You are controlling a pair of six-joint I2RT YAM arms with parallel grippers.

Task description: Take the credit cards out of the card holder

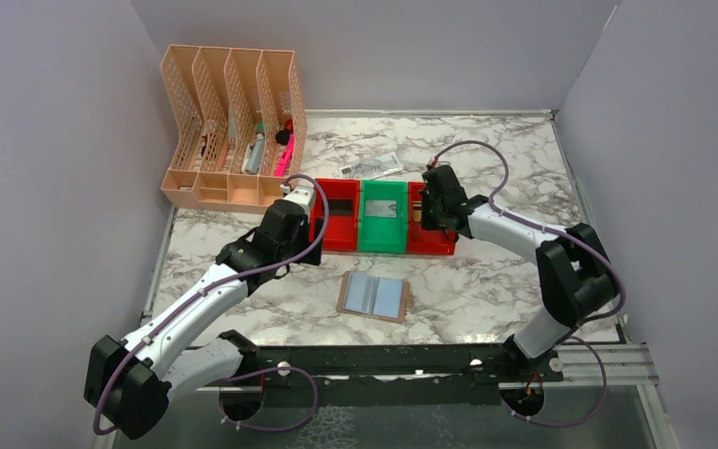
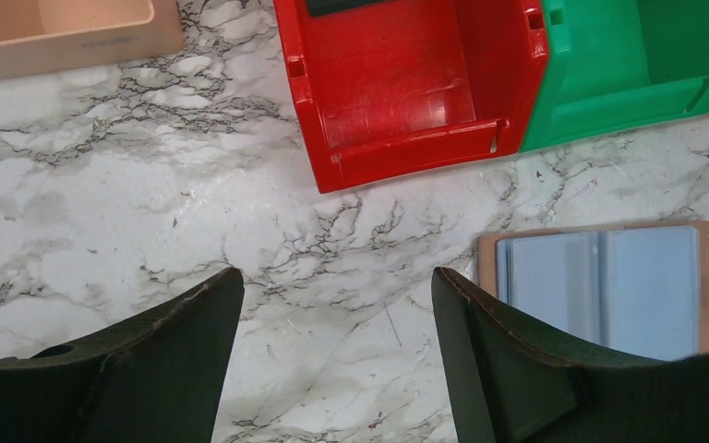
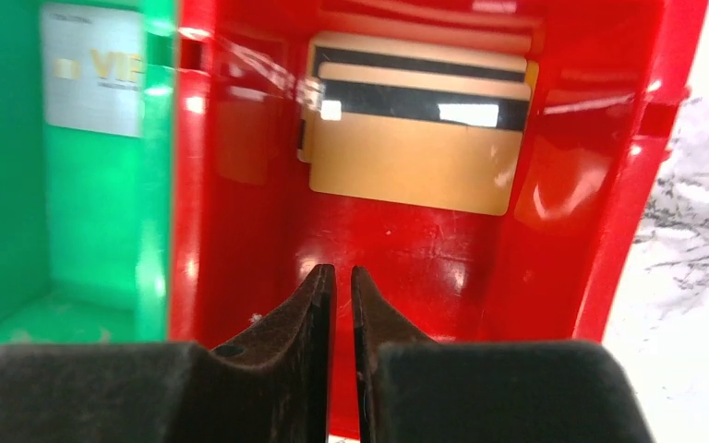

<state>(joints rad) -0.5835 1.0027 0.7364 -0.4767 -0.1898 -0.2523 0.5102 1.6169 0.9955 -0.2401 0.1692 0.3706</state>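
the right gripper (image 3: 342,277) has its jaws all but closed, only a thin slit between them and nothing in it; it hangs over the right-hand red bin (image 3: 609,185), where two gold cards (image 3: 406,166) lie flat and stacked straight ahead of the fingertips, long axis crosswise to the jaws, dark stripes toward the far wall; just left of that, in the green bin (image 3: 102,231), a silver card (image 3: 92,83) lies flat too; the left gripper (image 2: 332,277) stands wide open and empty above the marble table (image 2: 102,185); the card holder (image 2: 600,281) lies open and face up just beside its right finger, off to the right and not between the jaws; from above, the holder sits between the two arms, nearer the bases than either gripper, roughly as far from one as the other; its long axis runs left to right, slightly skewed, the fold running near to far; both pale panels look bare, so i judge the emptying about done, though a card tucked deep in a pocket can't be ruled out.
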